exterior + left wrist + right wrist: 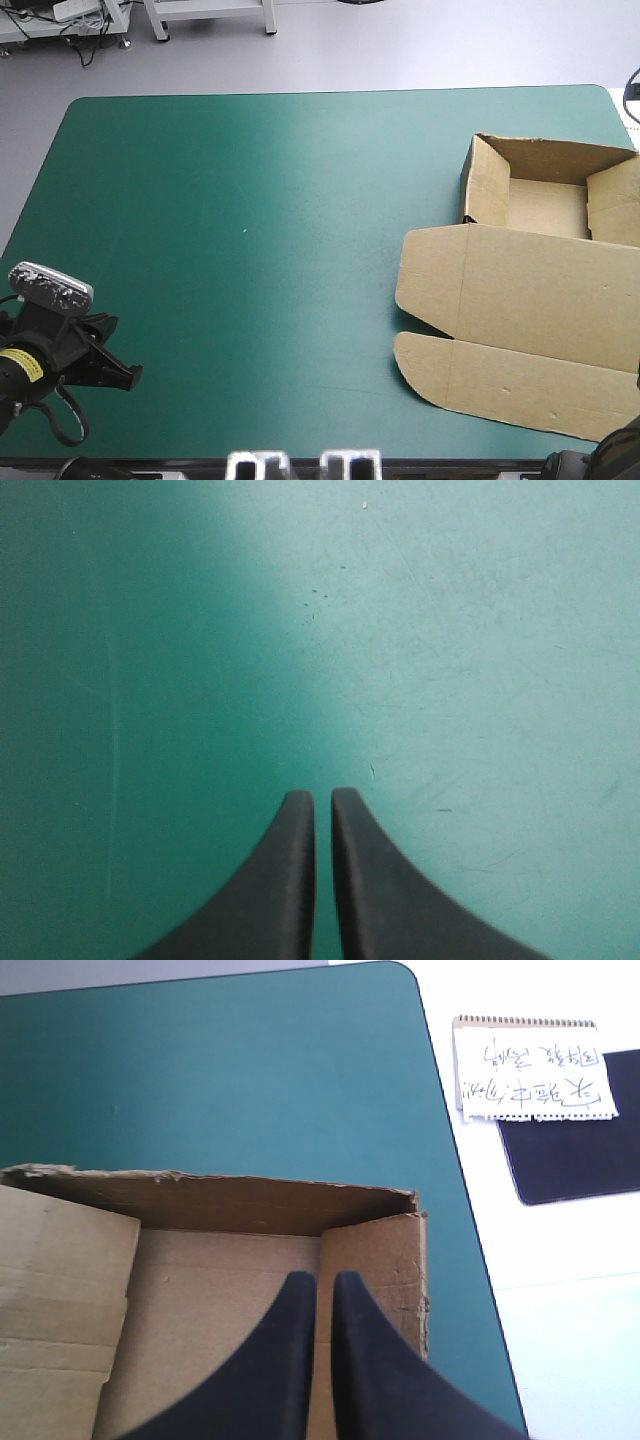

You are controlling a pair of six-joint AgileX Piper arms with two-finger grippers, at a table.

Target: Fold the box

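The brown box (520, 300) lies at the table's right side as an open tray (545, 205) with raised walls. Its lid is flat toward the near edge, and a rounded flap (500, 385) lies closest to me. My left gripper (125, 375) is held well above the table at the near left corner, far from the box. In the left wrist view this gripper (322, 795) is shut over bare teal-green cover (450, 680). My right gripper (322, 1278) is shut and empty high up, off to the right of the tray floor (220, 1280).
Wide teal-green cover (250, 230) stretches between the left gripper and the box. Past the table's right edge lies a white surface holding a written notepad (528, 1070) and a black pad (575, 1160).
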